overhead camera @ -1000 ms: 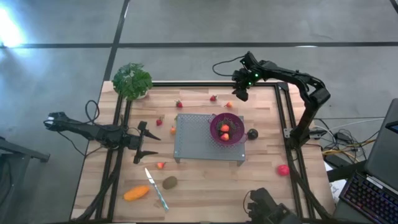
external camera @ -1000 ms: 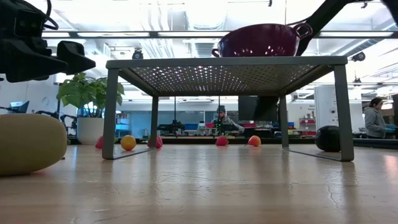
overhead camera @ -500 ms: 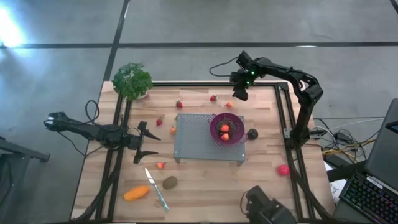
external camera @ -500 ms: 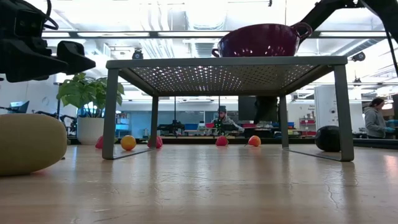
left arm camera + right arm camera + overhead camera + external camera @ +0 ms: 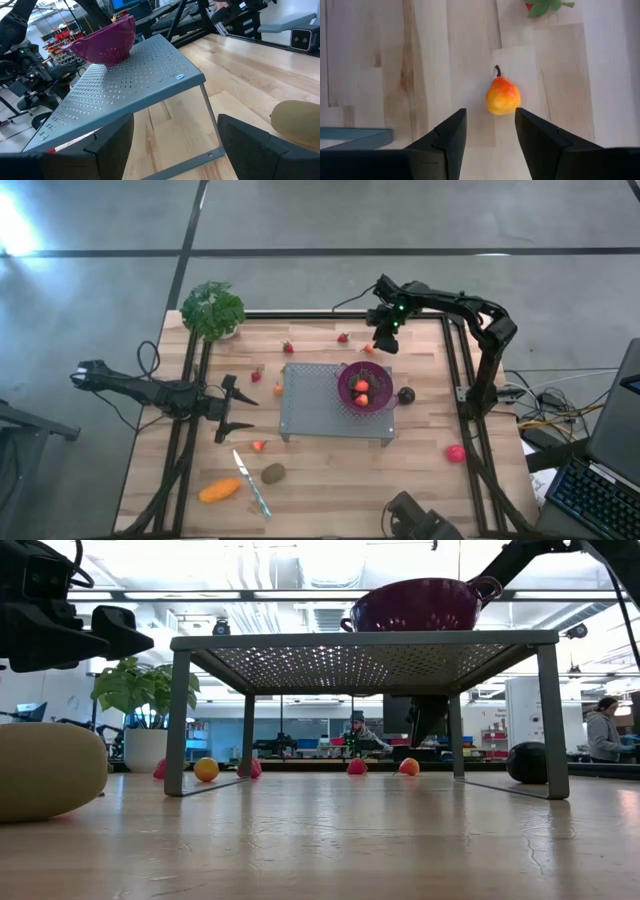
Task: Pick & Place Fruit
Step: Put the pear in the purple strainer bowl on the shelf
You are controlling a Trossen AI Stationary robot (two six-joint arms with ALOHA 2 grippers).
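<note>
1. The right hand (image 5: 385, 338) hangs over the far edge of the tabletop (image 5: 330, 480), its fingers parted with nothing between them. In the right wrist view, a small orange-yellow pear (image 5: 502, 96) lies on bare wood just ahead of the gap between the fingers.
2. The left hand (image 5: 232, 408) waits near the left edge, fingers spread wide and holding nothing, pointing toward the perforated metal stand (image 5: 315, 395).
3. The stand fills the middle of the tabletop; a purple colander (image 5: 364, 387) sits on its right end with red-orange pieces inside.
4. Along the far edge lie two strawberries (image 5: 288, 347), well apart, with open wood between them and the stand.
5. A dark round fruit (image 5: 406, 394) rests just right of the stand.
6. A pink-red ball (image 5: 456, 452) lies near the right edge, with bare wood around it.
7. At the near left corner, an orange elongated fruit (image 5: 219, 491), a knife (image 5: 252, 483) and a brown-green oval fruit (image 5: 272, 473) lie close together.
8. A potted plant (image 5: 212, 309) takes the far left corner.
9. Between the stand's legs, in the low view, the wood is open right through.
</note>
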